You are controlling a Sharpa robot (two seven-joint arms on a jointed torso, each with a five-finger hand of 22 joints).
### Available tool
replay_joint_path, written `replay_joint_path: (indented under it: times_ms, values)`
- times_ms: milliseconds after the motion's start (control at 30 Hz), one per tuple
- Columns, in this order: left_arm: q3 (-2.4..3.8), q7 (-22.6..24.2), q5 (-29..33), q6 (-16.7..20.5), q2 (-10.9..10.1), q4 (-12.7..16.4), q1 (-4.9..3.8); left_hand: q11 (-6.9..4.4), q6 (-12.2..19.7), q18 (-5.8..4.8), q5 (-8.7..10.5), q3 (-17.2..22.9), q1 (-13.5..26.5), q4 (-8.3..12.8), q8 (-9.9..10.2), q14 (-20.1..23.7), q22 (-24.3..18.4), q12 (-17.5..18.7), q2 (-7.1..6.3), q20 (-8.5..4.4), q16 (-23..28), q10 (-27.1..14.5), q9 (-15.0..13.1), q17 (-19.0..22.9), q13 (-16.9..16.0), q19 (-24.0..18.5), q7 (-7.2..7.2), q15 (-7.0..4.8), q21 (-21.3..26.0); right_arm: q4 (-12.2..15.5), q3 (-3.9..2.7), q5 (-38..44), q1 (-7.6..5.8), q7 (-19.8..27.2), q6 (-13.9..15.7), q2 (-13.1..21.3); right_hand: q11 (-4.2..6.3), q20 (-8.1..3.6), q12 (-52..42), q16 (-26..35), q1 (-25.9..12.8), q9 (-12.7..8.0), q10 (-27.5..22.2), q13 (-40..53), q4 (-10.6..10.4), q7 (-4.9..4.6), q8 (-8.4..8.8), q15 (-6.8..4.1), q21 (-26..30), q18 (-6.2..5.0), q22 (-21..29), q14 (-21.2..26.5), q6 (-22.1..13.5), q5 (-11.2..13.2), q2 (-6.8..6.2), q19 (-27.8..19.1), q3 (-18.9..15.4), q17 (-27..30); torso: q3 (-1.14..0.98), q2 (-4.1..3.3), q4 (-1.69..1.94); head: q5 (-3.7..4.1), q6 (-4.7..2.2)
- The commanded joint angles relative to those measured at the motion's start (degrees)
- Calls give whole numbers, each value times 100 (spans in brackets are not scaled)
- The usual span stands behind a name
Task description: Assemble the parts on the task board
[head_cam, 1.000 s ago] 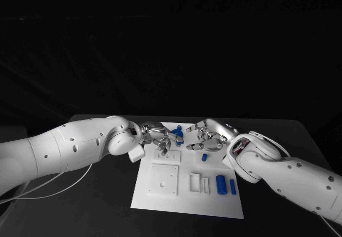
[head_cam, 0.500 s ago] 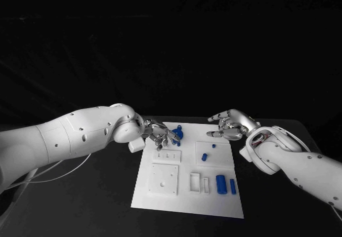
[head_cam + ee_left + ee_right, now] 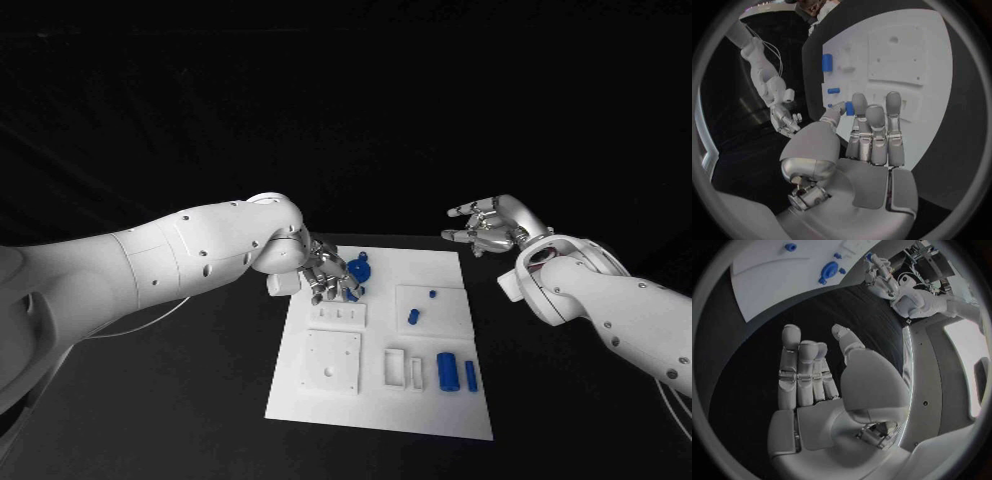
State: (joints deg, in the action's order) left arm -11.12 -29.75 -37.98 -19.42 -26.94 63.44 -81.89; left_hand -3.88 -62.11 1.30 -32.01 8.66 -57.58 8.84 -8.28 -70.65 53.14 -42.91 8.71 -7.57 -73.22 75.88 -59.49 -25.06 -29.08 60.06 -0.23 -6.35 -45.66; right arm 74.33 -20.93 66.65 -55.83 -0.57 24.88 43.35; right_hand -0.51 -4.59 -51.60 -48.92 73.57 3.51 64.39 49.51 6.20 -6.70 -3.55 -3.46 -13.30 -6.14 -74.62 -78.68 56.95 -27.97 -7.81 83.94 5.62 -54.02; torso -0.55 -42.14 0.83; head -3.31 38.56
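Left hand (image 3: 326,277) hangs over the far-left corner of the white task board (image 3: 378,415), its fingers pointing down toward the board; in the left wrist view a small blue part (image 3: 849,108) sits pinched between the thumb and a fingertip, the other fingers (image 3: 893,125) lying straight and close together. Just beside that hand, at about 2 o'clock from it, a blue gear-shaped part (image 3: 361,268) lies on the board's far edge.

Right hand (image 3: 492,226) is raised off the desk (image 3: 173,400) beyond the board's far-right corner, well apart from the board, at about 1 o'clock from its middle. Its fingers are spread loosely and it holds nothing, which the right wrist view confirms: bare palm, fingers (image 3: 792,365) extended over black desk.

On the board, a short blue peg (image 3: 414,317) lies on the raised flat plate at the far right, with a tiny blue stud (image 3: 433,295) just beyond it at 1 o'clock. Toward the near right, two blue cylinders stand side by side: the thicker one (image 3: 449,372) and a slimmer one (image 3: 470,376) at its 3 o'clock. White raised blocks (image 3: 332,365) fill the left half. No writing or brand marks can be read on anything.
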Motion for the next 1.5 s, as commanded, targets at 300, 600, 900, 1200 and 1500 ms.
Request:
replay_joint_path:
  times_ms: [300,600,900,1200,1500]
  values:
    - [-195,-238,-707,-78,265,-251,-9,-73,-18,5,-210,826,56,713,-606,-97,189,-94,-40,-31,-88,64,-619,-20,-13,157,-26,-59,139,-156,-20,-413,-64,207,190,-71,4,26,-26,10,-77,5,-39,-24,83,1,1,14,94,-77,-7,41,29,-62,29,173,3,22,9,-9,-4,-5,38]
    - [-248,-304,-1051,385,333,-229,51,-108,-67,-8,-419,919,101,719,-669,-199,373,-99,-125,-76,-85,157,-628,-74,-19,278,-56,-98,248,-146,-28,-427,-73,208,188,-93,3,27,-24,17,-89,5,-49,-37,100,1,1,16,161,-80,5,46,17,-100,27,173,-4,38,13,-4,2,-11,81]
    - [-253,-406,-1156,419,357,-186,91,-110,-73,-13,-423,929,99,720,-674,-216,511,-104,-130,-78,-73,170,-615,-117,-38,331,-57,-99,358,-132,-30,-428,-75,192,155,-98,1,28,-25,22,-93,4,-53,-45,112,-2,3,17,206,-82,13,51,-4,-118,30,174,-12,49,9,-3,3,-17,116]
    - [-253,-494,-1228,555,328,-131,127,-115,-77,-15,-452,932,107,717,-678,-238,605,-107,-137,-83,-65,182,-606,-132,-46,374,-59,-104,422,-85,-30,-427,-75,178,137,-97,0,28,-25,19,-104,5,-62,-52,134,-2,1,17,236,-86,17,51,0,-166,45,182,-42,57,8,-1,2,-16,150]
    - [-254,-505,-1286,603,296,-44,165,-114,-72,-17,-458,940,104,718,-677,-239,674,-110,-143,-83,-62,180,-594,-143,-54,393,-58,-104,471,-107,-30,-427,-75,172,129,-102,-1,30,-23,23,-109,4,-69,-58,145,-3,3,19,295,-88,30,60,-10,-173,52,174,-55,65,14,-3,-2,-21,167]
